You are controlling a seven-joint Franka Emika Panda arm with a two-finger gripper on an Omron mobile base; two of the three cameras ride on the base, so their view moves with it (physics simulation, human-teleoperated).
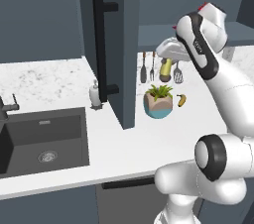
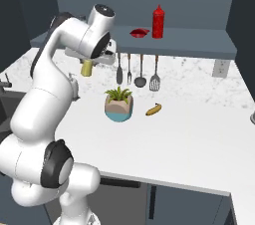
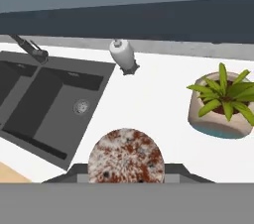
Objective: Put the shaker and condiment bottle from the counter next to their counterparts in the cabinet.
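My gripper (image 1: 167, 63) (image 2: 90, 62) is shut on the shaker (image 1: 165, 70) (image 2: 87, 68), a small yellow-olive cylinder held in the air above the white speckled counter (image 1: 49, 77) (image 2: 199, 134), just below the cabinet shelf (image 2: 199, 42). In the hand view the shaker's speckled cap (image 3: 125, 156) sits between the fingertips, looking down at the counter. A red condiment bottle (image 2: 158, 21) stands upright on the shelf, to the right of the gripper, with a low flat red object (image 2: 139, 32) beside it. The cabinet door (image 1: 124, 44) with its black bar handle (image 1: 101, 44) stands open.
A potted plant (image 1: 158, 101) (image 2: 118, 104) (image 3: 223, 101) and a banana (image 1: 182, 100) (image 2: 153, 110) lie on the counter under the gripper. Utensils (image 2: 137, 72) hang on the back wall. A white soap dispenser (image 1: 95, 94) (image 3: 122, 55) stands by the dark sink (image 1: 44, 139) (image 3: 49, 104).
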